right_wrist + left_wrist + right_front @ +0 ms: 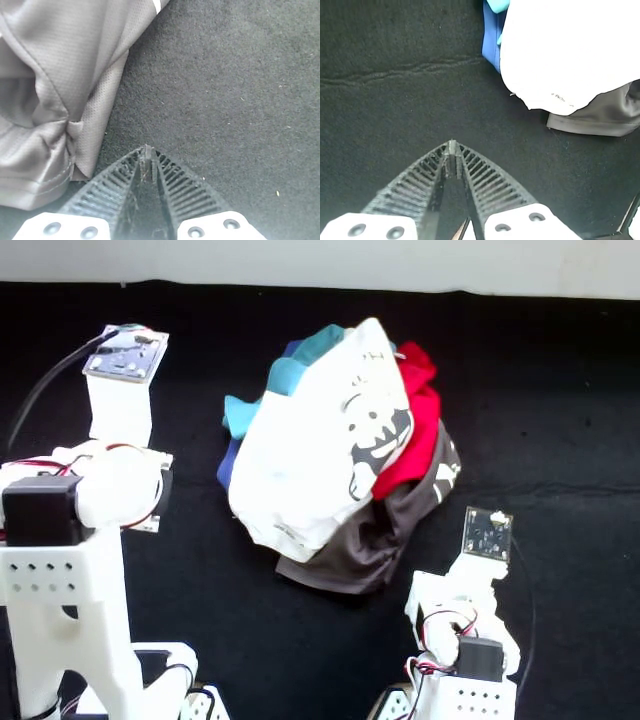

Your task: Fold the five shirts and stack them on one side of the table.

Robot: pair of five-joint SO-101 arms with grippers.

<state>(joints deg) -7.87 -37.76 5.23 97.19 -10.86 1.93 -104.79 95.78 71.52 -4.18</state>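
Closest to the lens, the left claw [452, 148] is seen pinched fully together with nothing caught in it, held over the bare black table cover [395, 115], near the pile's edge but not touching it. Same story for the right claw [146, 151]: fingers are pressed tip to tip, nothing is gripped, and it is parked just beside the hem of the grey shirt [55, 75], though it can't be told whether the cloth is actually touched. All five shirts are dumped unfolded in one heap around the middle of the table, between the two arms. On top, a white shirt [320, 450] with a black print is spread over most of the heap. A teal shirt [300, 360] is poking out at the far edge, a blue shirt [228, 465] is peeking out on the side towards the left arm [110, 480], and a red shirt [415, 410] is bunched on the opposite side. The grey one is squashed at the bottom, spilling out towards the right arm [465, 620]. A long wrinkle [400, 74] is seen in the table cover, running up to the blue shirt.
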